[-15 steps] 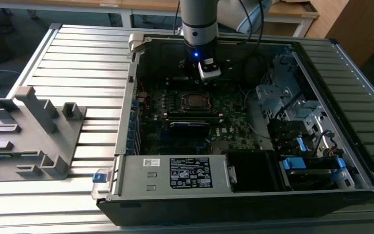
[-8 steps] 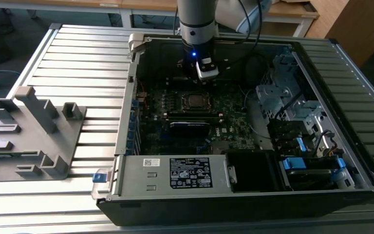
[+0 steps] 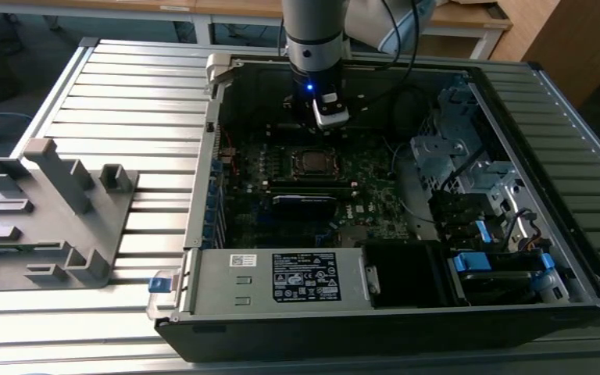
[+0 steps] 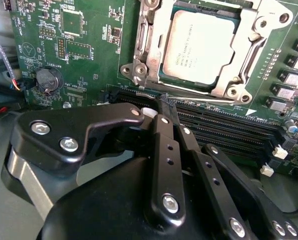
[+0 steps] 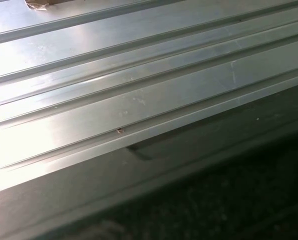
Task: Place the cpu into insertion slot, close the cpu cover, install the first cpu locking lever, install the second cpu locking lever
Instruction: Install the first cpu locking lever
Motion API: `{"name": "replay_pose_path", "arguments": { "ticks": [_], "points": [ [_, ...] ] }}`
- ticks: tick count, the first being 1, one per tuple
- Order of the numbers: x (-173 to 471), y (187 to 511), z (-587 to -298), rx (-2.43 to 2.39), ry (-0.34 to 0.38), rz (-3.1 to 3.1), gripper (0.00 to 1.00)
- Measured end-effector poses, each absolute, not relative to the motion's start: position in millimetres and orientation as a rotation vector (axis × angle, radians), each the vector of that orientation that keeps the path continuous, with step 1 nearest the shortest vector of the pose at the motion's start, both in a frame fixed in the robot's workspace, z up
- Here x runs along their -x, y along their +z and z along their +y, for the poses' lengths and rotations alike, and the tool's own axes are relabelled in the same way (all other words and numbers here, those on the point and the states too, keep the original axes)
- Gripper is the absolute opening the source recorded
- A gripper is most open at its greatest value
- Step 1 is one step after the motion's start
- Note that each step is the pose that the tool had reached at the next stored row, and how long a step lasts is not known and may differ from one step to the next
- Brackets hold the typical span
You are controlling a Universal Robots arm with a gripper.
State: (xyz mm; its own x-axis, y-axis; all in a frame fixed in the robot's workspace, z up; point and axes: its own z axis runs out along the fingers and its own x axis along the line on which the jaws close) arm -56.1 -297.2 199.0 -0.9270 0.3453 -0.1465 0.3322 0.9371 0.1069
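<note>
The cpu [image 4: 198,47], a silvery-grey square chip, lies flat in the insertion slot [image 3: 316,162] on the green motherboard [image 4: 89,45]. The cpu cover [image 4: 249,56], a silvery frame, lies down around the chip, which shows through its window. A thin wire locking lever [image 4: 188,91] runs along the socket edge nearest my fingertips. My gripper [image 4: 167,107] hangs just beside that edge, above the memory slots, its black fingers [image 4: 161,150] pressed together with nothing between them. In the exterior view the gripper [image 3: 326,119] sits just behind the socket.
Black memory slots [image 4: 228,132] and a coin battery [image 4: 48,80] flank the gripper. The open case holds a power supply [image 3: 279,277], drive bays [image 3: 467,168] and cables. A grey fixture [image 3: 50,211] stands on the ribbed metal table [image 5: 139,100] at the exterior view's left.
</note>
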Motion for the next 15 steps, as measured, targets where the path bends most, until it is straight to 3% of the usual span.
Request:
{"name": "replay_pose_path", "arguments": {
  "ticks": [15],
  "points": [
    [56.1,196.5,-298.2,-0.511,0.067,2.927,0.11]
  ]
}}
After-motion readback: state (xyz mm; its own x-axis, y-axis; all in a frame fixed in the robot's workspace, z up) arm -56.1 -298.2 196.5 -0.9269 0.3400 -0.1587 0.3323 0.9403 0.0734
